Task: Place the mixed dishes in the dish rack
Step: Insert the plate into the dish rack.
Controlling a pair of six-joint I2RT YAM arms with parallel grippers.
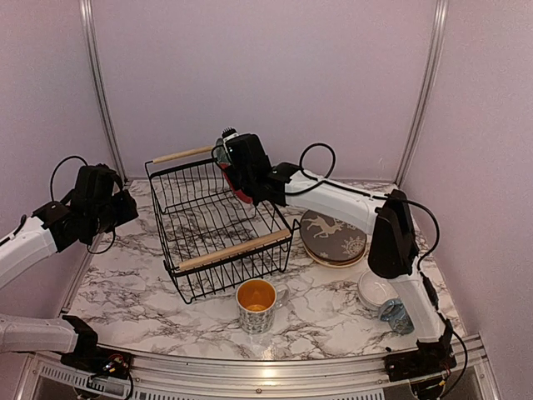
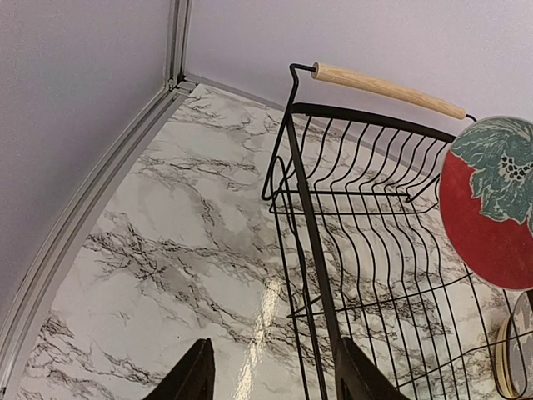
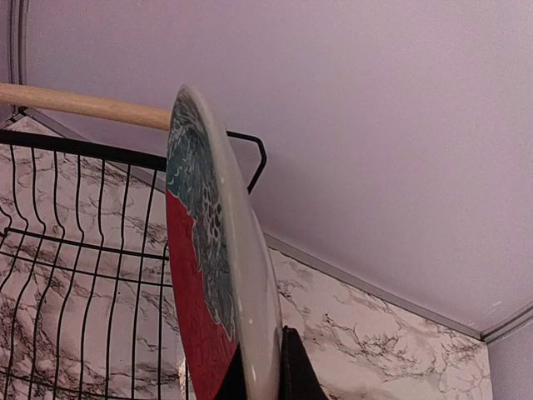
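Red plate (image 2: 487,225) (upright) over dish rack (image 1: 233,249)

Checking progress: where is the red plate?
Top view: red plate gripped on edge by the right end effector, at the far right side of the dish rack.

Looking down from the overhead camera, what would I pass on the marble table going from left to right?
dish rack → dark grey reindeer plate → small white bowl
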